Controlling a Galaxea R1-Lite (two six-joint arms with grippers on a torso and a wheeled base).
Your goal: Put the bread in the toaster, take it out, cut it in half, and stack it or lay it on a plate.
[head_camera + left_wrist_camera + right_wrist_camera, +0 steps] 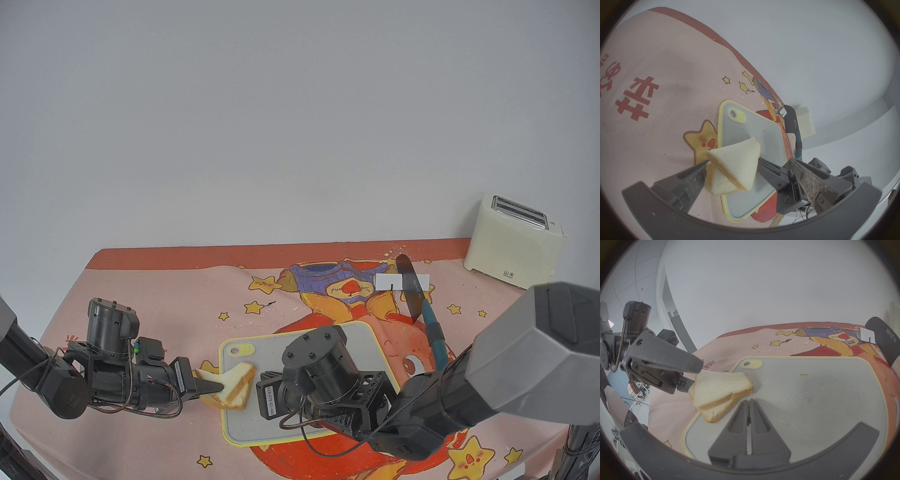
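Two triangular bread halves (234, 387) lie stacked and slightly askew at the left edge of the grey cutting board (369, 350), overhanging it. My left gripper (209, 385) is open around the bread halves (734, 165); one finger touches a corner, the other stands apart. My right gripper (748, 405) is shut, and its tips are close to the opposite side of the bread halves (720, 390). The right gripper (762, 162) sits to the right of the bread. The cream toaster (515, 240) stands at the back right with its slots bare.
A knife (419, 300) with a black blade and teal handle lies on the patterned cloth beyond the board's right side. A small white card (403, 282) lies under its blade. The cloth left of the board is bare.
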